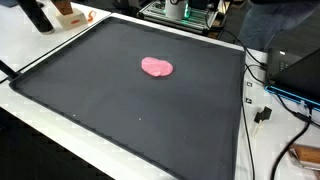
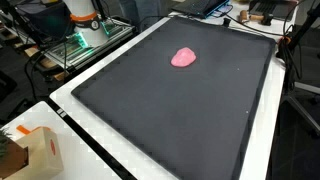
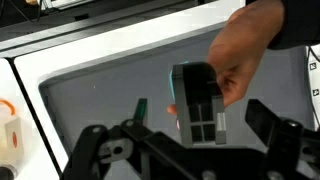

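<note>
Plainly, the wrist view tells the most. At its left edge an orange-and-white object (image 3: 6,125) sits on the white bench (image 3: 100,50), just beside the dark mat (image 3: 85,100). The pincer (image 3: 182,145) stands open, its two fingers spread wide and gripping nothing. The dark block (image 3: 200,100) lies just beyond it, between the fingers and a little right of the middle. Its long axis runs away from the pincer, across the line between the fingers. A person's hand (image 3: 245,50) holds the block from the far right. The block does not touch the mat. It is grey-black and boxy, with square recesses on its face. In both exterior views a pink lump (image 1: 157,67) (image 2: 184,57) lies on the mat.
</note>
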Tool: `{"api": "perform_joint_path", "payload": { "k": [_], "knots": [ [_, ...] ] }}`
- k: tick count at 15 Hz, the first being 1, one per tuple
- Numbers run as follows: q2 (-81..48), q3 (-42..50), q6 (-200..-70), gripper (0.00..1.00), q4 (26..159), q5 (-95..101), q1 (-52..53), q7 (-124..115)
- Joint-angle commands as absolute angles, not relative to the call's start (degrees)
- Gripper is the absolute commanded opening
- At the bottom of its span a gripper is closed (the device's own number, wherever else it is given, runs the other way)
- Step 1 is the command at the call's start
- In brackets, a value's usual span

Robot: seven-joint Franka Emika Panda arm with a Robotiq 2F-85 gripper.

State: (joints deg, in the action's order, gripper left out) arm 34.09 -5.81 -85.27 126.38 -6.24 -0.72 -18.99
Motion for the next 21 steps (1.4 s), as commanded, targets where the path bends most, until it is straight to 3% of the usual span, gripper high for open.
{"api": "perform_joint_path", "payload": {
  "k": [1,11,13,16,19,21],
  "knots": [
    [34.1,-6.0,-85.2,1.00,126.3,-6.3,-1.0,-18.9],
    [33.9,-6.1,-85.4,1.00,126.1,-6.5,-0.8,-18.6],
    [34.0,-6.1,-85.7,0.74,126.1,-6.6,-0.8,-18.4],
    [34.0,-6.1,-85.9,0.49,126.0,-6.7,-0.7,-18.2],
    [33.9,-6.2,-86.2,0.27,125.8,-6.8,-0.6,-18.1],
    [33.7,-6.2,-86.7,0.26,125.9,-7.1,-0.5,-17.8]
  ]
}}
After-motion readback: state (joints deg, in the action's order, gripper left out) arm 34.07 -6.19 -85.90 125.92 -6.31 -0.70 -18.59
